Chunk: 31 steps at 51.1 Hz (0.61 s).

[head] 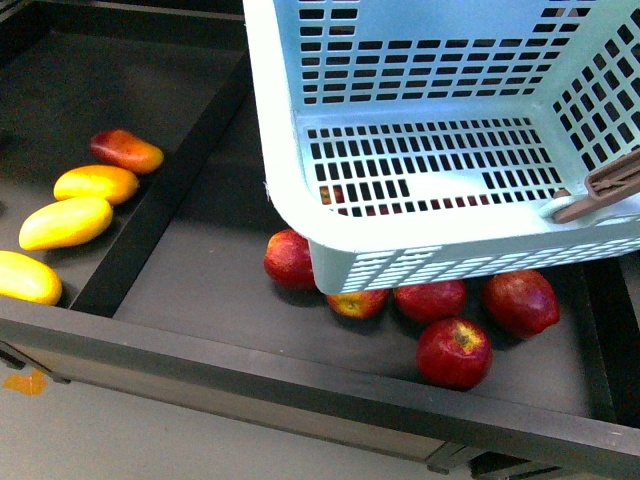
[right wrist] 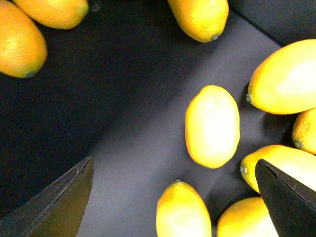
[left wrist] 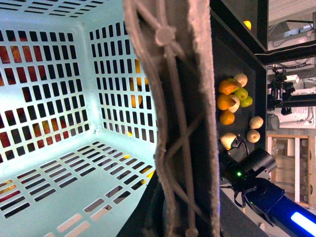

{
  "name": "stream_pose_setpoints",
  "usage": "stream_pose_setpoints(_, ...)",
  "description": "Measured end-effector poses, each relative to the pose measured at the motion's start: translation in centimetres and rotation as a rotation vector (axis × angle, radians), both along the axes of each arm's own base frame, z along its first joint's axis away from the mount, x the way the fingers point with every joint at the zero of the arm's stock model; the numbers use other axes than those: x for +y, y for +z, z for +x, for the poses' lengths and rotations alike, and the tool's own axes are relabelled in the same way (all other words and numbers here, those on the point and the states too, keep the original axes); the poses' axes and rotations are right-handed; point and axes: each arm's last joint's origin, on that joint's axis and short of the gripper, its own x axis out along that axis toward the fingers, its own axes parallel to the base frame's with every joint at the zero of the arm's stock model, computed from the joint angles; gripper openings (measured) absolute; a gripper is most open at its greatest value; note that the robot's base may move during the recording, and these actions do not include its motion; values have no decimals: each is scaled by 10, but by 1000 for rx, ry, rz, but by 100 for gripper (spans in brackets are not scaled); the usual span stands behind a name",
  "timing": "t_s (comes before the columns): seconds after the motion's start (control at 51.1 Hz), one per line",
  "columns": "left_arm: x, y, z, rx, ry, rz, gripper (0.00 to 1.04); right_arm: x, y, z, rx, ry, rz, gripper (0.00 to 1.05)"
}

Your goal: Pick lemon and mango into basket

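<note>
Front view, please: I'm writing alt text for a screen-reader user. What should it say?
A pale blue-green slotted basket, with nothing visible inside, tilts above a dark bin compartment of red apples. Past a divider, the compartment to the left holds three yellow mangoes and one red-blushed mango.

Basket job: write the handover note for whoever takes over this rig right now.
Left gripper: fingers out of sight; the basket handle runs right past its camera, so the grip is unconfirmed.
Right gripper: open, empty, over a lemon among other lemons.
Basket: tilted above the red apples, empty.
Mango: in the left compartment with other mangoes, untouched.
Done: nothing loaded.
Left: lemon, then mango, into the basket.
</note>
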Motion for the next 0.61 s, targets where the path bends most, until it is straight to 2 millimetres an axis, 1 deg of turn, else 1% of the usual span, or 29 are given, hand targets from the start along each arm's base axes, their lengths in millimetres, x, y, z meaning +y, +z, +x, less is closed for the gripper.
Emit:
stream_pose_setpoints(0.196,0,0,0,0,0,0,7,-21,-25,3,17,-50,24,96)
stream_pose_setpoints(0.372,0,0,0,0,-1,0,7,-30,-41,5,30,-58,39,96)
stream_pose_setpoints(0.607,0,0,0,1,-1,-1,7,-35,-55,11,35,-66,58,96)
